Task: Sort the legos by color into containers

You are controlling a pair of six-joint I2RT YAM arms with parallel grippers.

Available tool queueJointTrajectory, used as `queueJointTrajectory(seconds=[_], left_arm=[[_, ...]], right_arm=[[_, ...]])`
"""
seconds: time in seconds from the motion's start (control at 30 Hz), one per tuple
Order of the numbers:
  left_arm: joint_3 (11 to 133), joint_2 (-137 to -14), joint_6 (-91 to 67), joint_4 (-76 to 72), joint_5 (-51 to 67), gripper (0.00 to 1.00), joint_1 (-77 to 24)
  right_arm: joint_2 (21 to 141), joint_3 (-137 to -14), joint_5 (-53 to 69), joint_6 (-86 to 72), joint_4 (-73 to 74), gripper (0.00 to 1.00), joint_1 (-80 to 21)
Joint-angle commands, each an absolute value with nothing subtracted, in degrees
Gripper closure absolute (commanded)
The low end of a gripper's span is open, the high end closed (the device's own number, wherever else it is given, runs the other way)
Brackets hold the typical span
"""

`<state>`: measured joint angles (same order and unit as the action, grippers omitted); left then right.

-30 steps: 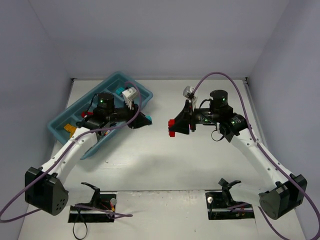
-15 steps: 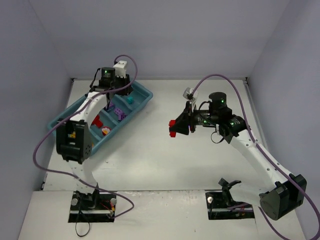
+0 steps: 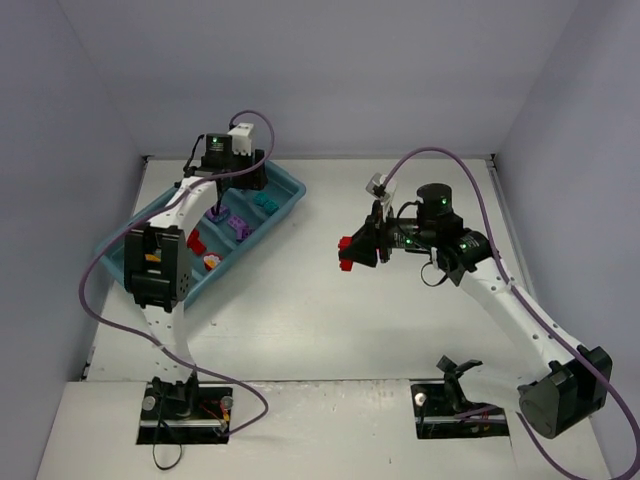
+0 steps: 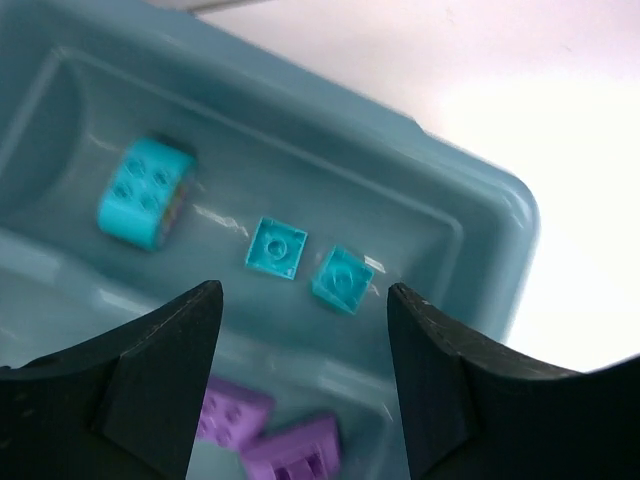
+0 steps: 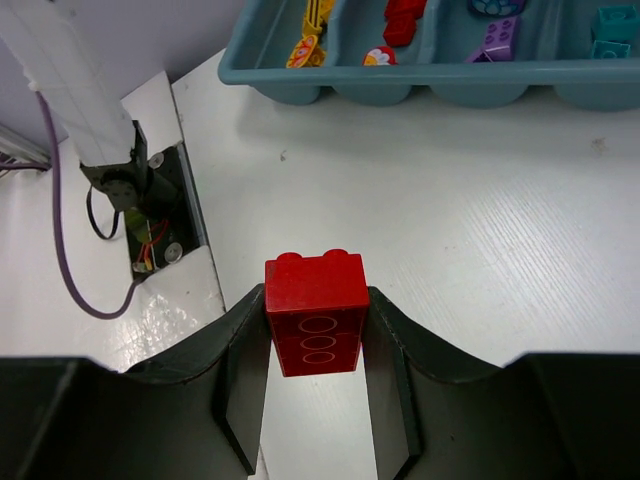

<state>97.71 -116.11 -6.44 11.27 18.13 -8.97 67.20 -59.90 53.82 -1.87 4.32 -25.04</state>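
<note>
The long teal-blue tray (image 3: 292,187) lies at the back left, and the right wrist view shows its wall (image 5: 450,85) too. My left gripper (image 3: 222,198) hangs open over its far end with nothing between the fingers (image 4: 170,340). Below it lie three teal legos (image 4: 276,247) in the end compartment and purple legos (image 4: 232,415) in the one beside it. The other compartments hold red legos (image 3: 197,242) and orange-yellow ones (image 5: 305,50). My right gripper (image 3: 352,252) is shut on a red lego (image 5: 315,312), held above the table's middle.
The left arm's elbow (image 3: 155,265) stands over the tray's near end, hiding part of it. Purple cables (image 3: 100,270) loop off both arms. Base plates (image 3: 185,415) sit at the near edge. Walls close in on the left, back and right.
The left arm swung from beside the tray to over its far end with a teal lego. Its jaws then opened and the lego now lies in the end compartment. The right arm held still.
</note>
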Motion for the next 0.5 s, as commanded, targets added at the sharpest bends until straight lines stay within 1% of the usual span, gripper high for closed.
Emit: queueJointTrajectory(seconds=[0.0, 0.03, 0.07, 0.13, 0.2, 0.27, 0.37, 0.4, 0.47], left_arm=[[93.36, -104.36, -8.69, 6.43, 22.23, 0.40, -8.88], [90.64, -102.06, -9.31, 4.59, 24.41, 0.40, -9.05], [85.05, -99.87, -10.45, 1.35, 24.96, 0.40, -9.31], [80.00, -93.01, -11.68, -2.96, 25.57, 0.40, -11.07], [74.13, -86.79, -12.39, -3.95, 25.14, 0.39, -14.56], [71.38, -83.16, -12.66, -4.04, 23.21, 0.39, -17.74], [66.81, -75.96, -13.97, -4.83, 18.13, 0.39, -27.21], [66.80, -74.89, -14.50, -4.83, 16.89, 0.39, -27.25], [63.82, -72.26, -16.95, -8.25, 14.17, 0.39, -31.80]], right_arm=[[68.28, -63.71, 50.20, -3.95, 1.23, 1.00, -24.61], [68.55, -64.24, 49.14, -4.48, 1.06, 1.00, -24.61], [69.25, -64.77, 46.87, -6.31, 0.62, 1.00, -24.61], [69.96, -66.09, 44.31, -8.51, 0.53, 1.00, -24.61], [70.83, -66.88, 40.72, -12.20, -1.75, 1.00, -24.61], [71.36, -67.76, 38.51, -15.80, -3.33, 1.00, -24.70], [71.37, -68.11, 32.11, -20.37, -5.00, 1.00, -24.96], [71.37, -68.12, 32.08, -21.17, -5.27, 1.00, -25.05], [71.28, -67.94, 28.49, -22.76, -5.97, 1.00, -25.14]])
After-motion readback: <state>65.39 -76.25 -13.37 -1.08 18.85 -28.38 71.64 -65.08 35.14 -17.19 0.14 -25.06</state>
